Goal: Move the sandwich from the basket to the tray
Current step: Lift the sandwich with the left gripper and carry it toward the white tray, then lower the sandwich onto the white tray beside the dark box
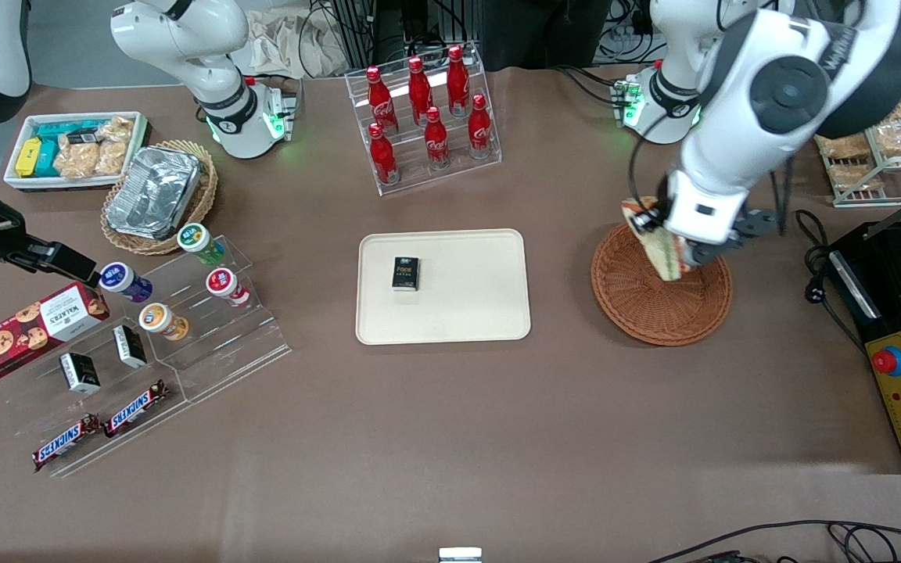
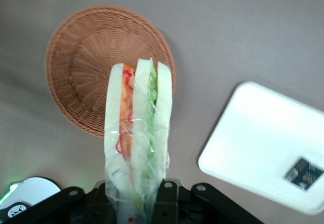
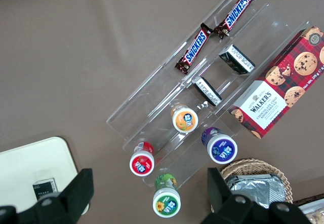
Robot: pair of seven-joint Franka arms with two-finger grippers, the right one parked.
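My left gripper (image 1: 673,244) is shut on the sandwich (image 1: 658,242), a plastic-wrapped wedge of pale bread with orange-red and green filling, and holds it lifted above the reddish-brown wicker basket (image 1: 658,305). In the left wrist view the sandwich (image 2: 137,133) hangs between the gripper (image 2: 136,203) fingers, with the basket (image 2: 86,82) empty beneath it. The cream tray (image 1: 482,313) lies flat beside the basket, toward the middle of the table, and carries a small black box (image 1: 405,274). The tray (image 2: 253,148) also shows in the left wrist view.
A clear rack of red cola bottles (image 1: 427,117) stands farther from the front camera than the tray. A black appliance with a red button (image 1: 900,344) sits at the working arm's end. A clear stepped stand with cups and Snickers bars (image 1: 145,344) lies toward the parked arm's end.
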